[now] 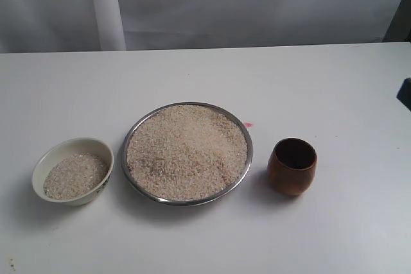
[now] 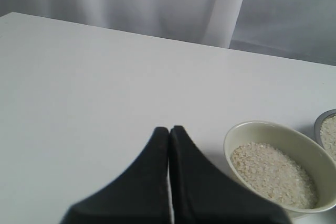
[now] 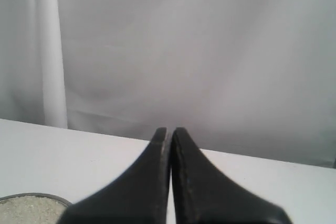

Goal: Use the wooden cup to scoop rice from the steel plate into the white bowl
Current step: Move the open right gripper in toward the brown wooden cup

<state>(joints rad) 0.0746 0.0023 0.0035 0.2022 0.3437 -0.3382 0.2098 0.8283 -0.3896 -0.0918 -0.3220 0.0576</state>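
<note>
**A:** Closest to the lens is the left gripper (image 2: 169, 128). Its two black fingers are pressed flat together from base to tip, with nothing between them.

**B:** And the right gripper (image 3: 169, 129)?

**A:** Much the same. The fingers meet along a thin seam, so the jaws are closed and empty. The tips point toward the white curtain (image 3: 210, 51) behind the table (image 2: 79, 77).

**B:** Where does the white bowl (image 2: 294, 142) sit from the left jaws?

**A:** Just past the tips and off to one side, lower down on the table. It stands upright and is partly filled with rice (image 2: 273, 174), a flat layer well under the rim.

**B:** The steel plate (image 1: 192, 201)?

**A:** From the left jaws it lies beyond the bowl, and only a sliver of its rim shows there. From the right jaws it lies low and to one side of the fingers, as an arc of rim with grains inside. The exterior view shows it whole, heaped with rice almost to the rim. The bowl sits just beside it with a narrow gap between them. A small pink mark (image 1: 248, 124) lies on the table just outside the plate's rim.

**B:** And the wooden cup (image 1: 292, 168)?

**A:** It stands upright on the side of the plate away from the bowl, which is the right arm's side. That puts it farthest from the left jaws. It is near the plate but clearly apart, standing free on the table. Its inside is dark, and I cannot tell whether any grains lie in it.
</note>
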